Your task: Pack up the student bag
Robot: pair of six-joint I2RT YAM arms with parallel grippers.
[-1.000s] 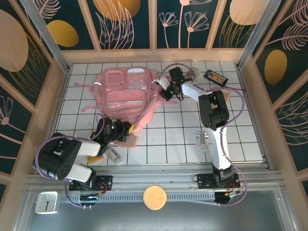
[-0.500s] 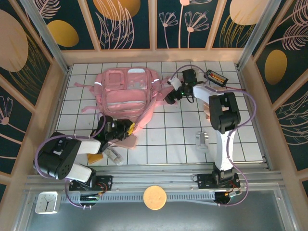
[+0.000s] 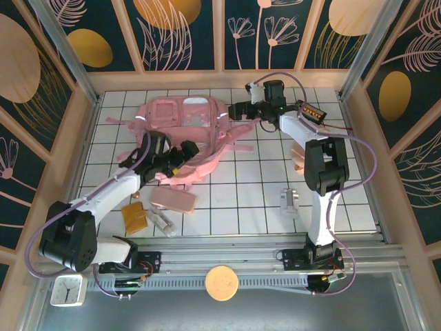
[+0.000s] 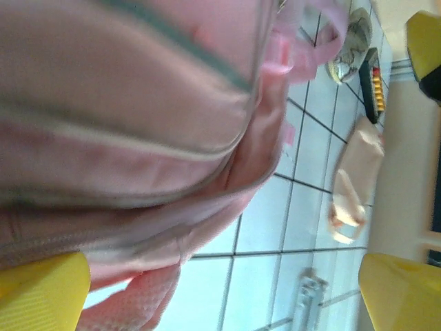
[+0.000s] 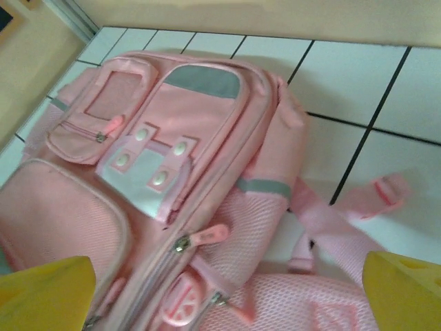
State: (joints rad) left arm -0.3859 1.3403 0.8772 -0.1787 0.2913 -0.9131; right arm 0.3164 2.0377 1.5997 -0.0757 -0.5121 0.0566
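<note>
We judge the bag [image 3: 180, 124] soft, floppy and light; we favour pinching a strap [image 5: 358, 203] or zip seam. Both released, empty: left pincer [image 3: 180, 153], right pincer [image 3: 238, 110].

No text or number is legible — not even on the student bag [image 3: 176, 131].

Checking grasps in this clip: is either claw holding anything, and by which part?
Nothing: left claw and right claw gape open at the student bag.
</note>
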